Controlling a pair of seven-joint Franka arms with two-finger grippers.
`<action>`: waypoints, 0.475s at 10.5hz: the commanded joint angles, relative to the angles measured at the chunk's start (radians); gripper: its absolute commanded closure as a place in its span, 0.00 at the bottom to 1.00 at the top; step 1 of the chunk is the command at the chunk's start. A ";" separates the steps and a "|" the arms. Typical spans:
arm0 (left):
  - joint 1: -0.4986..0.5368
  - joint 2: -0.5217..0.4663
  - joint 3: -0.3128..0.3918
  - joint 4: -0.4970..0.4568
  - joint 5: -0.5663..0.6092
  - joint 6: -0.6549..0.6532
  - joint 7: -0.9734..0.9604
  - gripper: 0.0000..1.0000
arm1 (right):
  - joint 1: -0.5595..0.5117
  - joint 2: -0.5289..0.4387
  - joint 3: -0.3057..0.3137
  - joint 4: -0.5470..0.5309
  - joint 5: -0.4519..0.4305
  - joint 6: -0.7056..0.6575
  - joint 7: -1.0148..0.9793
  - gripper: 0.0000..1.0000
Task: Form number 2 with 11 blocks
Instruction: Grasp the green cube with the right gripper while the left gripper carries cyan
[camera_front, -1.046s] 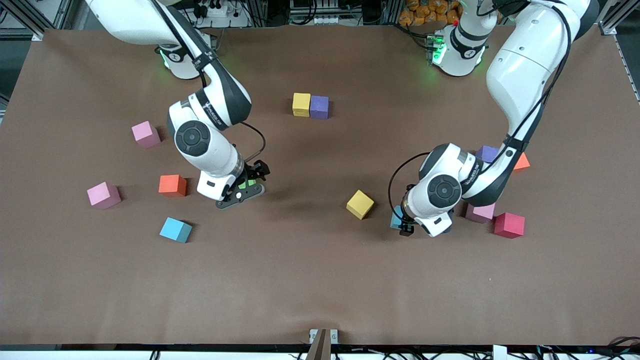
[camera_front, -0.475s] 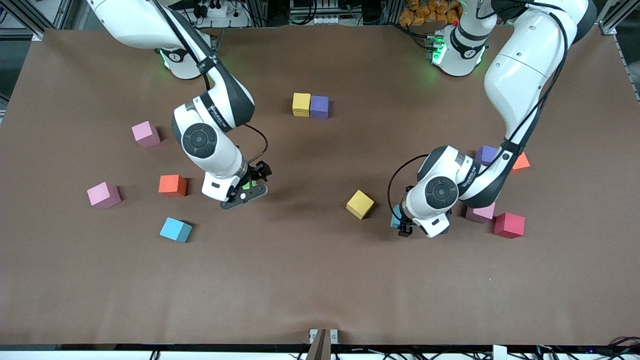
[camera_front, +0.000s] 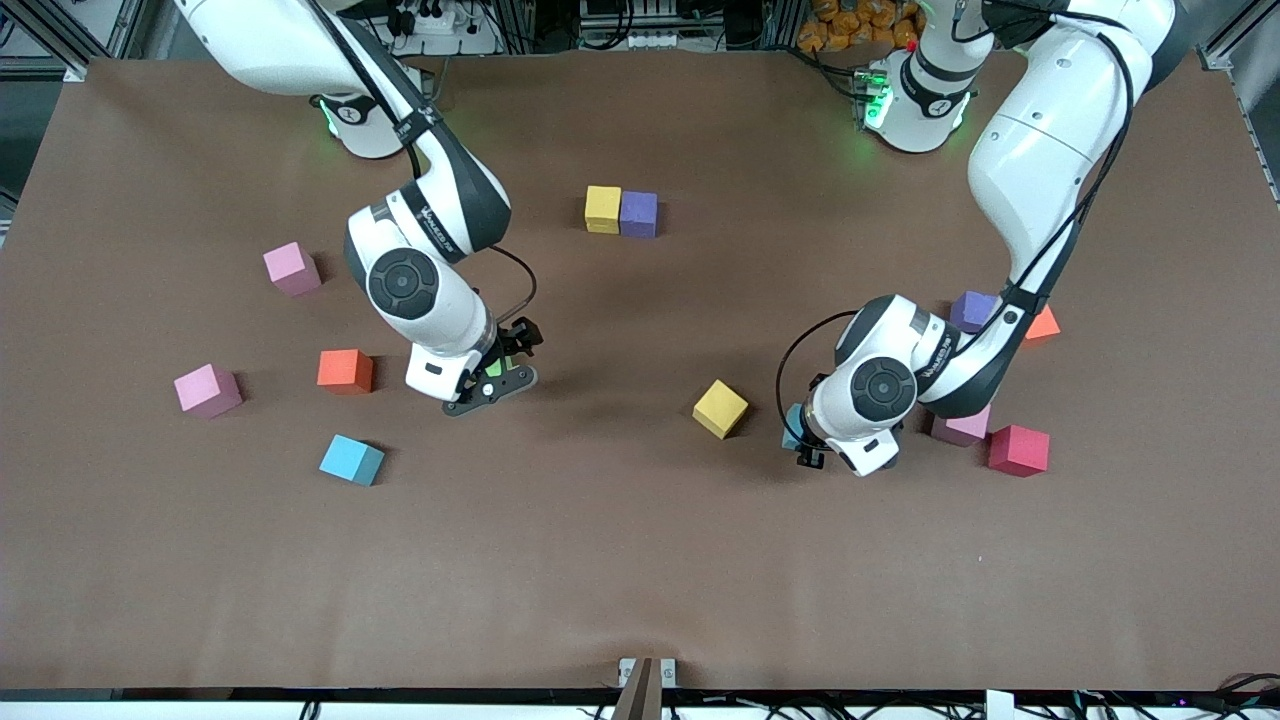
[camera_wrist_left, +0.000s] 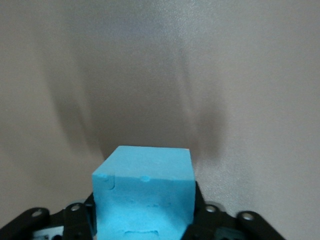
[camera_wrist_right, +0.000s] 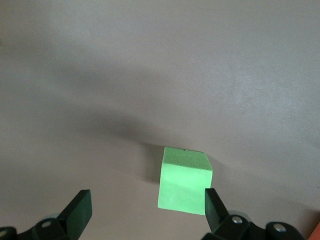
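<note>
My left gripper (camera_front: 803, 447) is low at the table beside a yellow block (camera_front: 720, 408). It is closing on a light blue block (camera_wrist_left: 145, 190), which fills the gap between its fingers (camera_wrist_left: 200, 220). My right gripper (camera_front: 495, 372) hangs open over a green block (camera_wrist_right: 184, 186). That block lies on the table, well below both fingers. A yellow block (camera_front: 603, 209) and a purple block (camera_front: 638, 213) touch side by side nearer the robots' bases. No number 2 shows on the table.
Toward the right arm's end lie two pink blocks (camera_front: 292, 268) (camera_front: 207, 390), an orange block (camera_front: 345, 370) and a light blue block (camera_front: 351, 459). By the left arm lie a purple block (camera_front: 973, 310), an orange block (camera_front: 1042, 324), a pink block (camera_front: 960, 426) and a red block (camera_front: 1018, 450).
My left gripper is closing its fingers onto the light blue block. My right gripper has shifted slightly over the green block and stays open.
</note>
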 joint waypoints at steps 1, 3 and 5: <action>0.004 -0.004 -0.002 0.005 0.024 0.000 -0.009 0.88 | -0.009 -0.021 0.012 0.017 -0.016 -0.025 0.006 0.00; 0.010 -0.032 -0.011 -0.008 0.011 -0.035 -0.021 0.88 | -0.007 -0.027 0.009 0.018 -0.016 -0.023 0.002 0.00; 0.010 -0.108 -0.037 -0.081 0.011 -0.069 -0.086 0.88 | -0.024 -0.015 0.007 0.018 -0.016 -0.010 -0.002 0.00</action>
